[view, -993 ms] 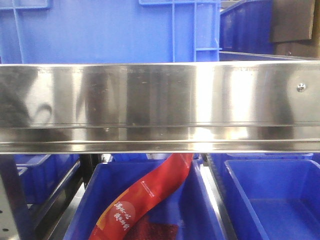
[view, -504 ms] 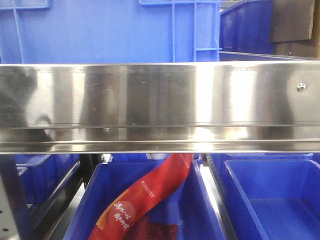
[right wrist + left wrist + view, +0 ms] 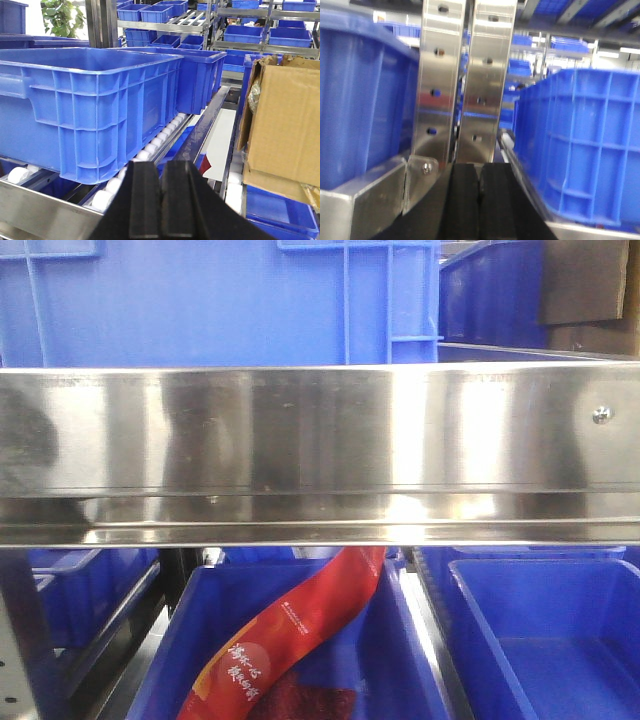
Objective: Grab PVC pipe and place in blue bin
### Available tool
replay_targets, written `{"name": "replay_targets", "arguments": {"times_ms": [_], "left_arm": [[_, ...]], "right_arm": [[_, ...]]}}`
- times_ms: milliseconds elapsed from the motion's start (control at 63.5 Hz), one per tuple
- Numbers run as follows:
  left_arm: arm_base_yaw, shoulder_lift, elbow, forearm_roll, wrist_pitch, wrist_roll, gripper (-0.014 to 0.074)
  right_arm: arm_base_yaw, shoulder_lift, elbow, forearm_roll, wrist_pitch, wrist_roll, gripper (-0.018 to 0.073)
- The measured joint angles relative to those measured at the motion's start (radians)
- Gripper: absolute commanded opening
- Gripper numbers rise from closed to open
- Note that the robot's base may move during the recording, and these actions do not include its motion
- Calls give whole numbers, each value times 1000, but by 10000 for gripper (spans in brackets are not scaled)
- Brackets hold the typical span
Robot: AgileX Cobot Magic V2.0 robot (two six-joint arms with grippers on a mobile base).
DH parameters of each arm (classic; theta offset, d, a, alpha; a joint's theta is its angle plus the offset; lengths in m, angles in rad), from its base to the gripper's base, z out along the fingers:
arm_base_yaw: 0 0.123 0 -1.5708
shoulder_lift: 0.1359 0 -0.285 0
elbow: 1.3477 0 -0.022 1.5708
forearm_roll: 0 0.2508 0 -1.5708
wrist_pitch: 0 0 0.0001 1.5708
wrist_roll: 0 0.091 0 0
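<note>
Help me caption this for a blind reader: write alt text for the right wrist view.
The right gripper, black fingers pressed together and empty, fills the bottom centre. Ahead left, a large blue crate sits on a roller shelf; a cardboard box stands at right.

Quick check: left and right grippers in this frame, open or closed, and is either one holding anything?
Left gripper: closed, holding nothing.
Right gripper: closed, holding nothing.
</note>
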Motion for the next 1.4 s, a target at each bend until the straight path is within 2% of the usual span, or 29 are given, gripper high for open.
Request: {"name": "replay_targets", "arguments": {"times_ms": [173, 583, 851, 1087, 1402], "left_arm": [[0, 0, 0, 27, 48, 0, -111], [0, -2, 0, 41, 52, 0, -111], [0, -2, 0, -66, 54, 0, -111], [0, -2, 0, -72, 160, 0, -111], [0, -32, 0, -72, 169, 0, -111]], "right_arm": [[0, 0, 0, 0, 0, 0, -162], [0, 0, 0, 0, 0, 0, -162], [0, 0, 0, 0, 0, 0, -162], [0, 0, 0, 0, 0, 0, -162], [-2, -2, 0, 0, 4, 0, -162]]}}
